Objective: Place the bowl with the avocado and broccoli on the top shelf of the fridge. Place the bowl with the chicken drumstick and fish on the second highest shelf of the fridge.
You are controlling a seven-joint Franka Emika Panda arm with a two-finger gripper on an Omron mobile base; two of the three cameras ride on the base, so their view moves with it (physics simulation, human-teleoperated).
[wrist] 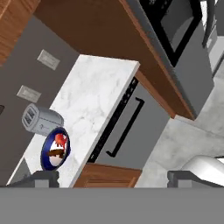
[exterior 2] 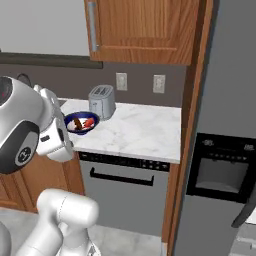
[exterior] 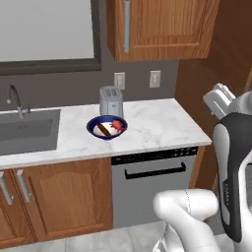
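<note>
gripper point(wrist: 112, 176) open, holds nothing | blue bowl point(wrist: 55, 149) w/ fish point(wrist: 61, 140) + drumstick point(wrist: 57, 153) on counter point(wrist: 89, 109), just past left fingertip point(wrist: 43, 176) | toaster point(wrist: 40, 119) beside bowl

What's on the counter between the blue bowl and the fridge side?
Nothing: in the right base view the marble counter runs bare from the blue bowl to the fridge. The toaster stands behind the bowl.

A dark blue bowl point(exterior 2: 81, 123) is seen on the marble counter point(exterior 2: 135, 131), holding a brown drumstick point(exterior 2: 75, 124) and a red fish point(exterior 2: 88, 122). A silver toaster point(exterior 2: 102, 101) is set just behind it. A dishwasher point(exterior 2: 125, 192) is fitted below, with the grey fridge point(exterior 2: 225, 150) alongside.
</note>
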